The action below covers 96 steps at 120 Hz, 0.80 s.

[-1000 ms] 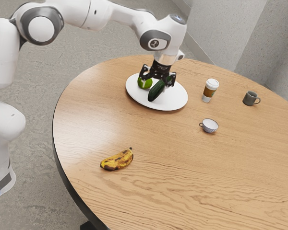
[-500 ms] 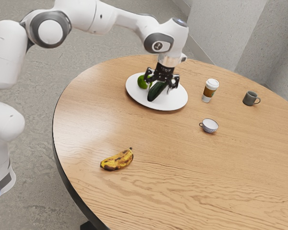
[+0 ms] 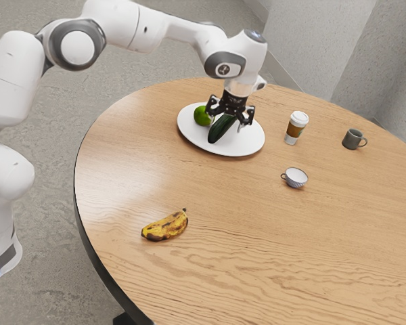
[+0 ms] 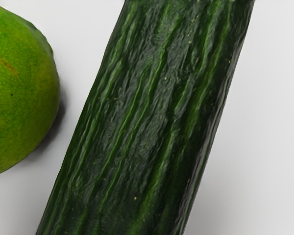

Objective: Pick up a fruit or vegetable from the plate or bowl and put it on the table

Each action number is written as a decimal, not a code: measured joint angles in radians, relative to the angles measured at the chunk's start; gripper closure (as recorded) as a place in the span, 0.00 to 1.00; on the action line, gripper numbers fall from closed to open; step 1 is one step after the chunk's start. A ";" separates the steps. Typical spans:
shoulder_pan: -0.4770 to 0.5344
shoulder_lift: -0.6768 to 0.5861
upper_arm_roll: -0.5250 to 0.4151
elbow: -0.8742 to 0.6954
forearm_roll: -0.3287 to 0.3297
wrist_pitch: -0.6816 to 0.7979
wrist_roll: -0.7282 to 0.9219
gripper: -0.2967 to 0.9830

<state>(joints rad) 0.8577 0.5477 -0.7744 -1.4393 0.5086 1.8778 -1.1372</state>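
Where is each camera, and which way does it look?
Exterior view: at the arm's side, looking down across the round table; the white arm and black gripper show.
Wrist view: on the arm's hand, facing down at the cucumber.
Both share: the cucumber, the round green fruit and the white plate.

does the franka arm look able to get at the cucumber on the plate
Probably yes: the open end effector is right at the cucumber, and the green fruit lies beside it with a gap, so nothing seems to block the way.
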 joint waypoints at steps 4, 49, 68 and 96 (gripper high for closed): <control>0.000 0.002 0.000 0.000 0.003 0.006 0.007 0.23; -0.001 0.025 0.001 0.000 0.062 0.059 0.068 0.23; 0.000 0.034 0.002 0.000 0.075 0.067 0.081 0.23; 0.001 0.037 0.015 0.000 0.078 0.072 0.090 0.23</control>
<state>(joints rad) 0.8591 0.5850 -0.7597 -1.4393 0.5867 1.9503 -1.0470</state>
